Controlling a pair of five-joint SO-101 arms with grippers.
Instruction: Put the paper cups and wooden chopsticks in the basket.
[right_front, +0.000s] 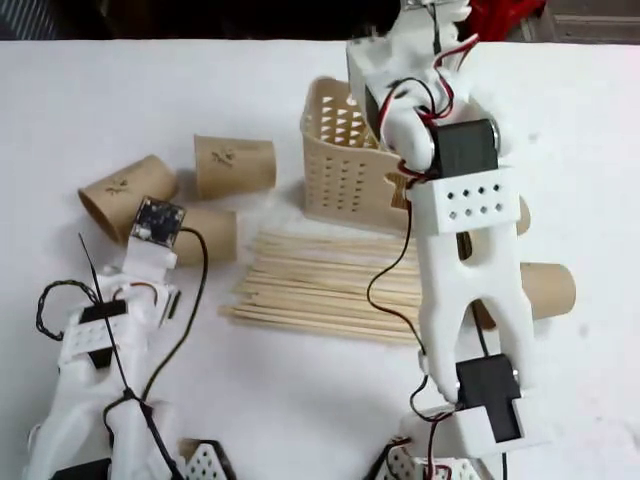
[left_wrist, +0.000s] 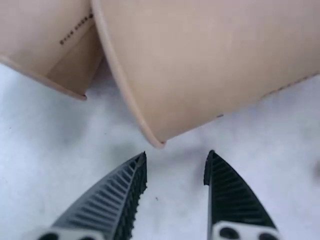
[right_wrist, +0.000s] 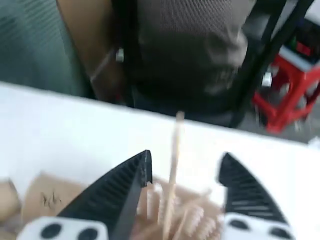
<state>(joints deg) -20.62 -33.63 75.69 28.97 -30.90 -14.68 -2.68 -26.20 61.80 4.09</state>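
Fingers (left_wrist: 120, 200) on left arm (right_front: 100, 340) gape empty, facing paper cup (left_wrist: 210, 65).

High view looks down over the whole desk (right_front: 300, 400); left wrist view sits close above paper cups (left_wrist: 200, 65); right wrist view faces outward across the basket (right_front: 340, 170).

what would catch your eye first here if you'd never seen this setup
The loose pile of wooden chopsticks in the middle of the table, just in front of the basket. Then the paper cups lying on their sides to its left, with the left claw open right by one cup's rim, and the right claw open above the basket.
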